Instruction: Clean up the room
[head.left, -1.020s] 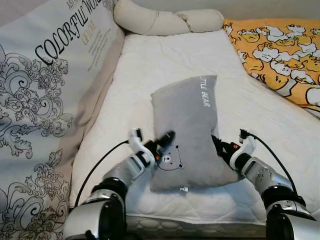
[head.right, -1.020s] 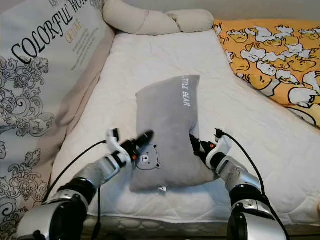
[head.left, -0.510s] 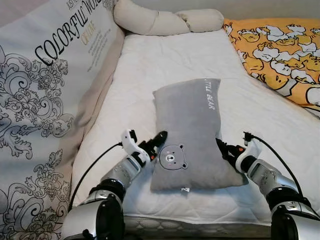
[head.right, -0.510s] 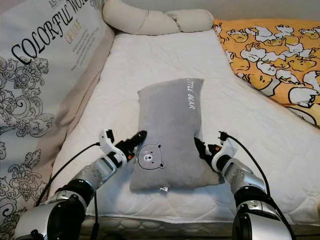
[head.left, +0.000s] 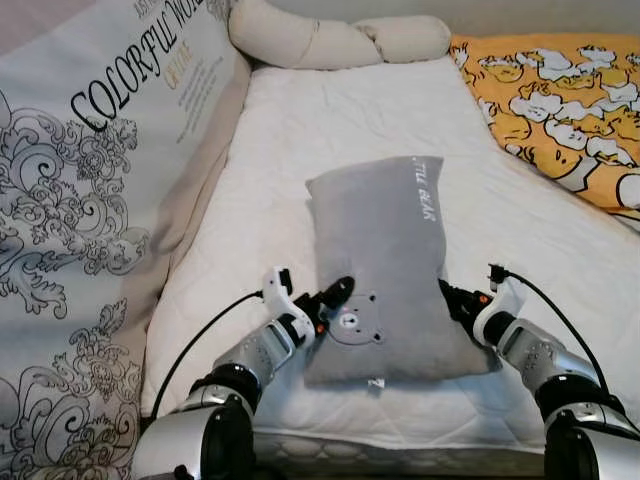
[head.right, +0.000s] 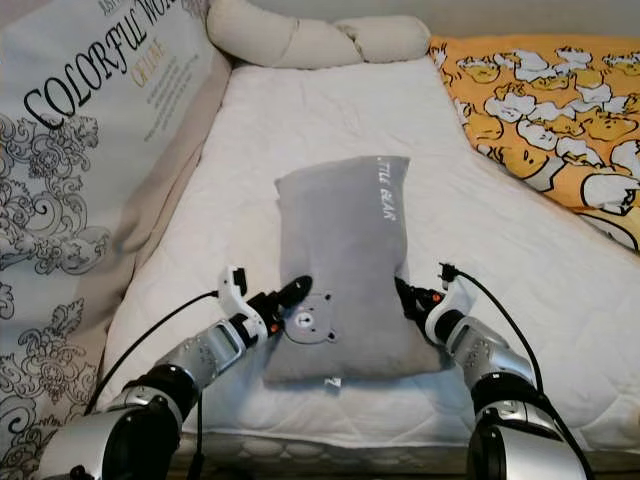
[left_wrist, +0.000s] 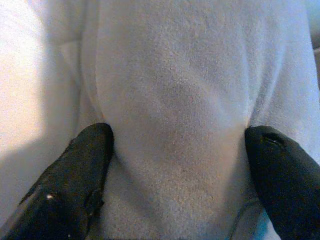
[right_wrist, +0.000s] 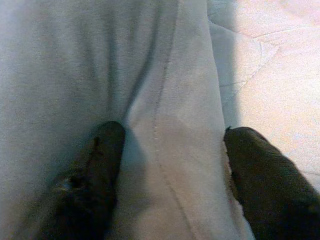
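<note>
My left gripper (head.left: 333, 301) pinches the near left edge of the grey pillow (head.left: 385, 260); my right gripper (head.left: 452, 300) pinches its right edge, probably firmly. Pillow lies mid-mattress (head.left: 300, 130). Best lift both sides evenly, carry toward the cream bolster (head.left: 330, 40) beyond.

- Left gripper (head.left: 335, 297): silver arm reaching forward, black fingers (left_wrist: 75, 175) spread around grey fabric.
- Right gripper (head.left: 452, 300): silver arm reaching forward, fingers (right_wrist: 95, 170) likewise spread, pinching a fold.
</note>
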